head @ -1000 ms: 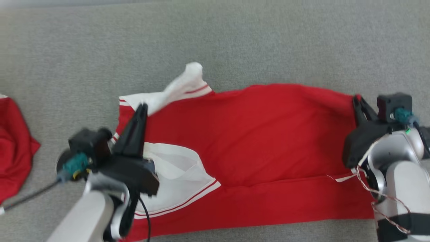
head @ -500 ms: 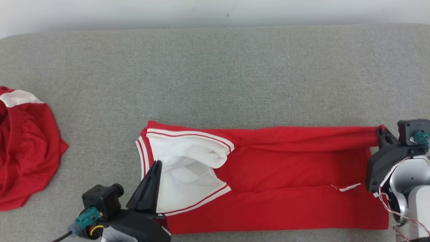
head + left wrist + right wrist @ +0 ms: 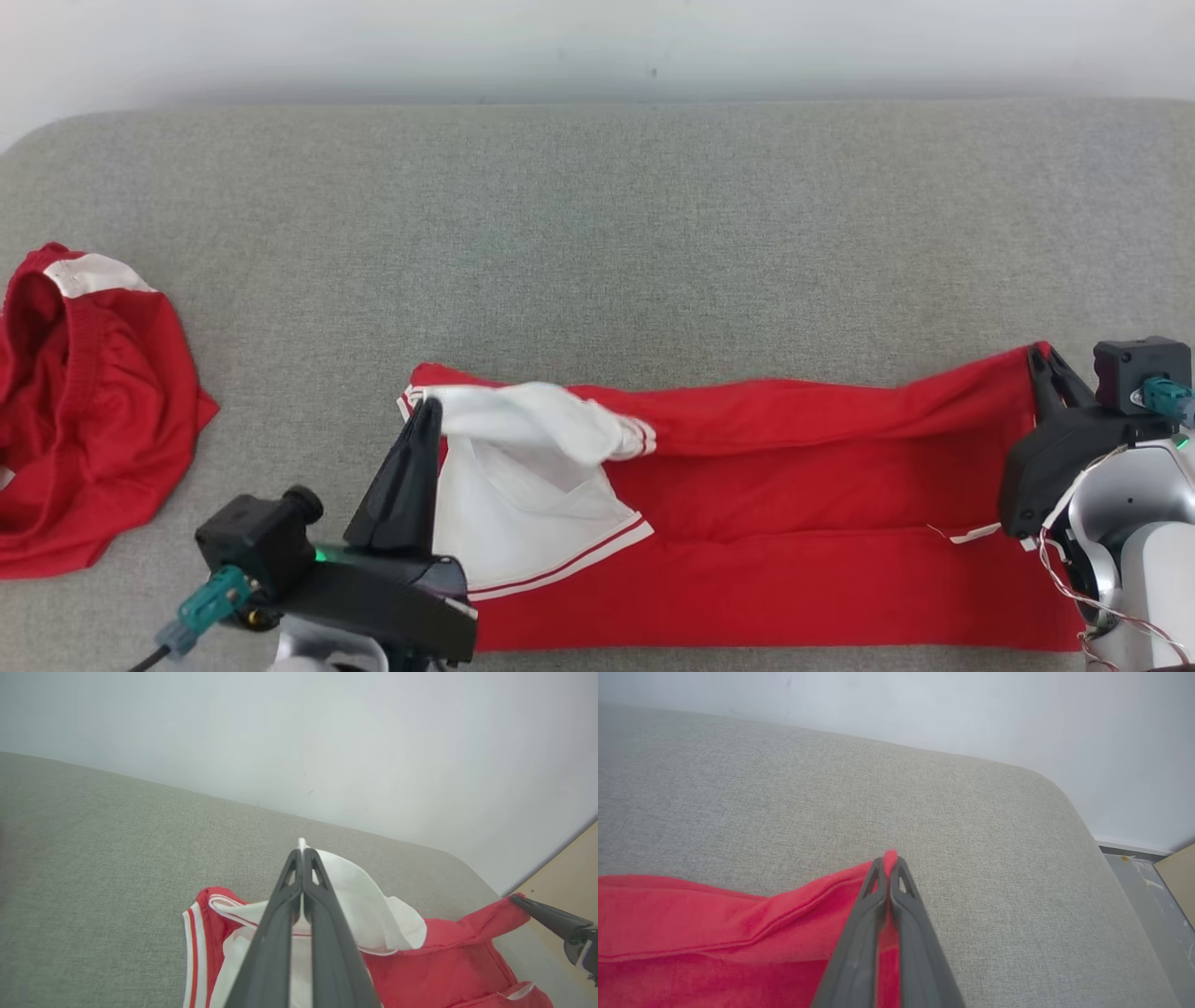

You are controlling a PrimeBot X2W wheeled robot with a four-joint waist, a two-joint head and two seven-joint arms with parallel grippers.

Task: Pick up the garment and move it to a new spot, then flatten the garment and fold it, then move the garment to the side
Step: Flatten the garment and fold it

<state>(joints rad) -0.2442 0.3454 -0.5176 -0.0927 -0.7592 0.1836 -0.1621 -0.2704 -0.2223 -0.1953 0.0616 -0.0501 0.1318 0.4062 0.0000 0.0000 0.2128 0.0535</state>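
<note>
Jaws on garment (image 3: pixel 794 485), seemingly opposite ends

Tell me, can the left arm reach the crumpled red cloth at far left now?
Probably not yet: bare cushion toward the crumpled red cloth leaves the way free, but the left gripper is shut on the white edge of the garment and must let go first.

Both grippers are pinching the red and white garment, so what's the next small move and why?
Probably carry the held far edge toward the near edge and lay it down. The left gripper is shut on the garment at its white end, the right gripper on its red corner.
</note>
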